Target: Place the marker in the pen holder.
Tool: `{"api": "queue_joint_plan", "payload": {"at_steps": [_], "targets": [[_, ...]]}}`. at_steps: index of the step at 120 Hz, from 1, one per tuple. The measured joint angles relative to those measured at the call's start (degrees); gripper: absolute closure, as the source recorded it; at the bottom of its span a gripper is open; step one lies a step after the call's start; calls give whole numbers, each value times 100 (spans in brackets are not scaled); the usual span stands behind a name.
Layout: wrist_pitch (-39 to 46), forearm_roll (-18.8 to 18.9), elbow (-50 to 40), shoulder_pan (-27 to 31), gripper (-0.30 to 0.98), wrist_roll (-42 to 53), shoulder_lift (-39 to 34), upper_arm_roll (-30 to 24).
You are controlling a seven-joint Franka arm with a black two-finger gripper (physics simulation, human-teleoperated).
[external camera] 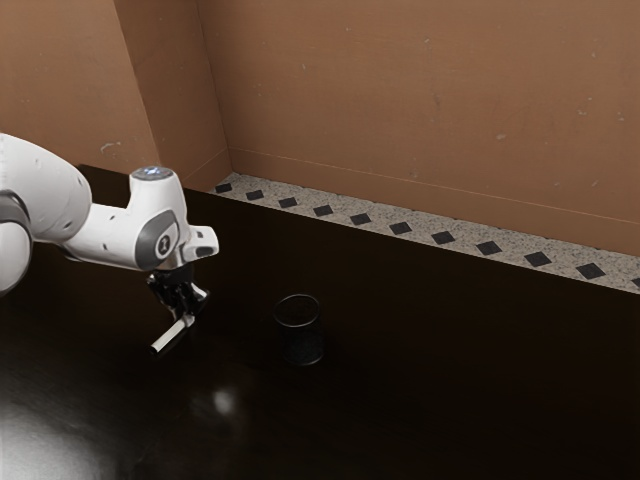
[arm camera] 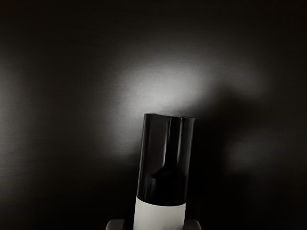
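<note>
On the exterior view's left, the arm's smooth white plastic shell (external camera: 105,235) reaches in over the worktop (external camera: 420,390), presumably to bring the marker within range of the pen holder. The marker (external camera: 172,335), a pale, straight barrel with a glossy black end (arm camera: 165,158), slants beneath the hand, to the exterior view's left of the pen holder and apart from it. The black claw (external camera: 190,318) appears to have it pinched near its other end, with a fingertip (arm camera: 115,224) on either side of the pale section; that grip leaves the black end sticking out, probably so it can lead into the opening. For now that end points away from the pen holder, so the hand would need to turn the barrel steeper, lift it above the rim and carry it across. The pen holder (external camera: 303,345) stands upright, a dark, see-through cylinder, seemingly wire mesh, with a thin round rim. Its open mouth faces up, ready for a drop from above. Under it the worktop is nearly black, faintly grained and polished enough to throw back soft glare.
</note>
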Motion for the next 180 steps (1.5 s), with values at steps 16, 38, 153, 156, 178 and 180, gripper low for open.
{"api": "queue_joint_plan", "payload": {"at_steps": [16,38,153,156,178,180], "targets": [[11,16,-1,-9,69,-9,-4,1],[32,118,36,-215,76,-94,-342,-46],[2954,101,938,-316,79,-532,-109,-1486],[3054,89,903,-327,79,-511,-152,-1489],[3527,4,-168,-618,78,-369,-1061,-1485],[3565,-1,-278,-644,78,-358,-1136,-1485]]}}
